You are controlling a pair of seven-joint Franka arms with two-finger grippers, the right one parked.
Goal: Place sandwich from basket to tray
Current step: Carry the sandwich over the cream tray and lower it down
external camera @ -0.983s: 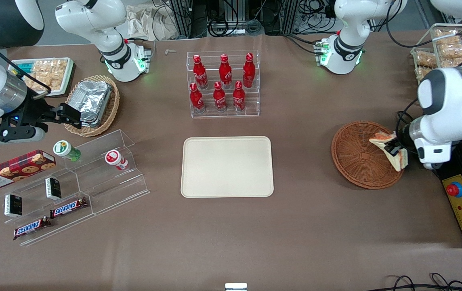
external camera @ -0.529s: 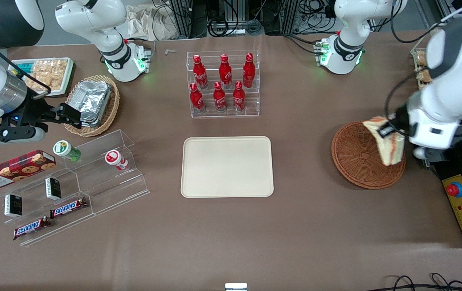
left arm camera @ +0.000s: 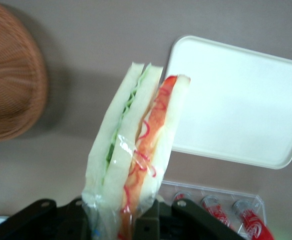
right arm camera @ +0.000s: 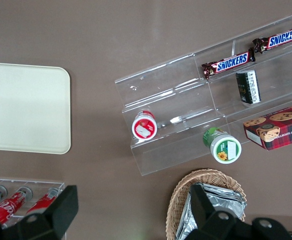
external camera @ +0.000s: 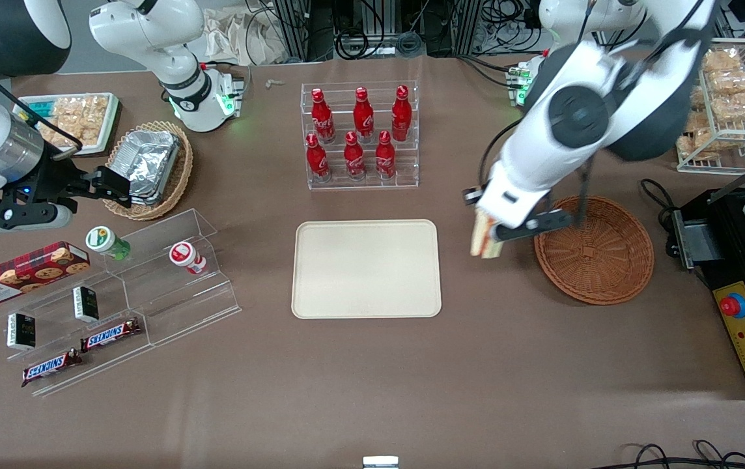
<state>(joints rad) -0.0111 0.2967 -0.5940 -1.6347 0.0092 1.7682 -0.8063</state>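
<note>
Moved: claw, clamped on sandwich, out of basket to above bare desk, at tray's 3 o'clock. Advice: carry over centre, lower flat.

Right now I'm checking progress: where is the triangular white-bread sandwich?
Front view: triangular white-bread sandwich hangs clamped in the left arm's hand above bare table, between reddish-brown wicker basket and cream rectangular tray.

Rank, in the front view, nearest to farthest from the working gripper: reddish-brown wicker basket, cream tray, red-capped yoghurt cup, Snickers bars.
From the gripper holding the sandwich:
1. Reddish-brown wicker basket, beside it.
2. Cream tray.
3. Red-capped yoghurt cup, on the acrylic shelf.
4. Snickers bars, toward the parked arm's end.
</note>
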